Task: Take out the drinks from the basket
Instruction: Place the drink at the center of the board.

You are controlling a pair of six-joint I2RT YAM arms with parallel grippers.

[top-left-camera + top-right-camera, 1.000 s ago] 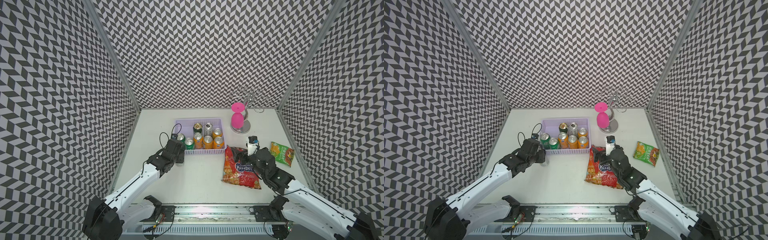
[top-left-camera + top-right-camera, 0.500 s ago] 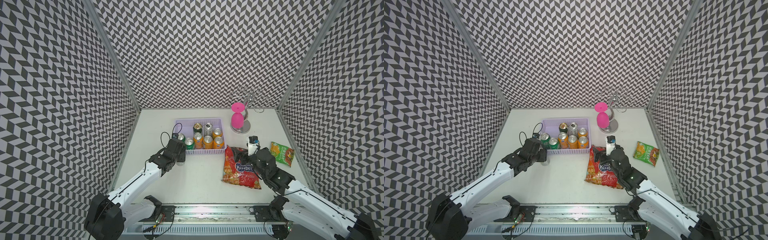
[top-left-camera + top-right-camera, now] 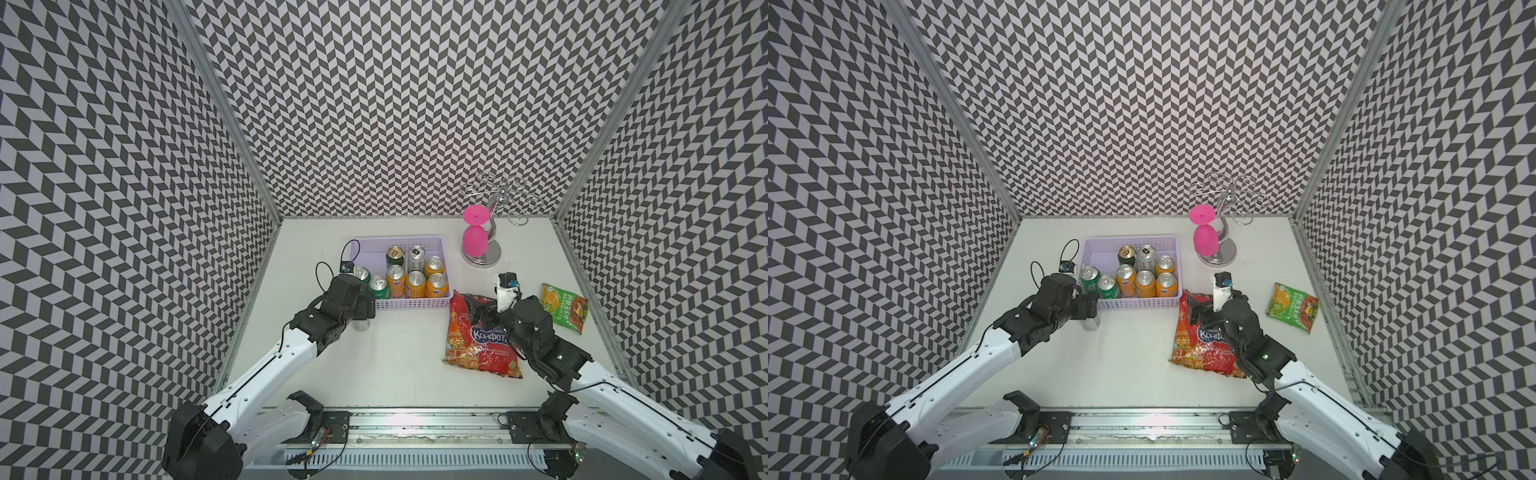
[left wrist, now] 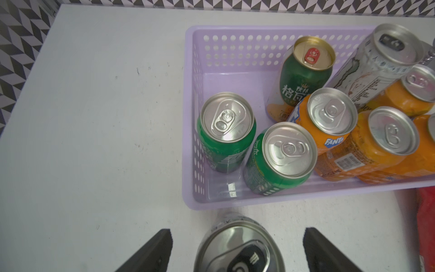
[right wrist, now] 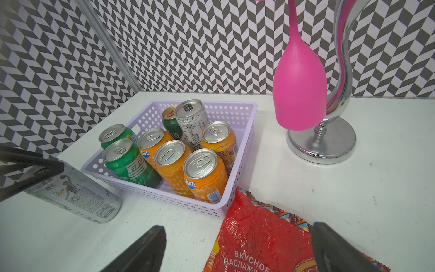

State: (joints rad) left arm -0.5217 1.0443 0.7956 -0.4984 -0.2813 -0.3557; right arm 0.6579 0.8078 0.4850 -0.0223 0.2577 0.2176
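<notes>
The left gripper (image 4: pixel 236 232) holds its fingers apart around the silver can (image 4: pixel 240 249); the right gripper (image 5: pixel 237 226) gapes empty; the cans (image 4: pixel 289 150) in the basket (image 4: pixel 341 189) seem stiff, slick; pinch mid-body.

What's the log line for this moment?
left gripper: open, straddling silver can on table | right gripper: open over red bag | basket: eight cans inside

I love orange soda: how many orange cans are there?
4 orange cans, all in the basket: three along its near wall, one behind them. None seems hidden.
</notes>
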